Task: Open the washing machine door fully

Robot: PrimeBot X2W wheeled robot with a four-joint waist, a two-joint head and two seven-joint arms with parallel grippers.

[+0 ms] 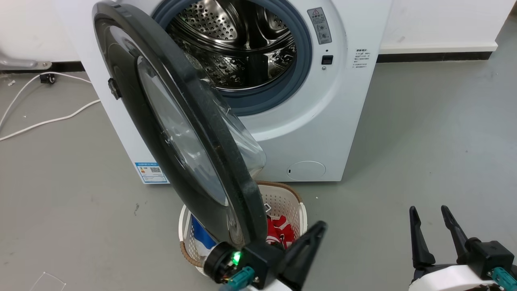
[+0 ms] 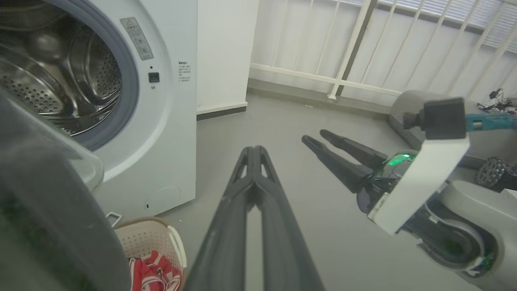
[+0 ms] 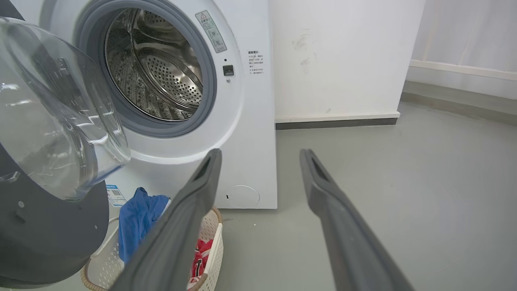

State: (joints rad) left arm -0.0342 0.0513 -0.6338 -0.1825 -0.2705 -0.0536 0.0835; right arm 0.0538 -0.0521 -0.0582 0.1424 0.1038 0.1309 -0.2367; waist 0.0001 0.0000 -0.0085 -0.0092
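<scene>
The left jaws are clenched on nothing: in the left wrist view their two dark fingers (image 2: 232, 218) meet at the tips over bare floor. In the head view they sit at bottom centre, angled toward the upper right. That arm's wrist is just under the lowest part of the washing machine door (image 1: 177, 137), and whether they touch cannot be told. The right jaws are released, their fingers (image 3: 335, 218) spread with nothing between them. They sit at the lower right of the head view, pointing up the frame, well apart from the machine.

The door stands open from its hinge at the upper left of the head view and runs diagonally down to bottom centre, its glass bowl bulging toward the washing machine (image 1: 323, 121). Its lower rim hangs over a white laundry basket (image 1: 288, 202) holding a red cloth (image 1: 280, 232) and a blue cloth (image 3: 137, 218). The steel drum (image 1: 238, 44) and grey gasket (image 1: 301, 68) lie exposed at upper centre.

The grey floor (image 1: 424, 141) lies open across the right of the frame. A white cable (image 1: 48, 121) trails at the left edge, and a white wall (image 3: 335, 60) stands behind.
</scene>
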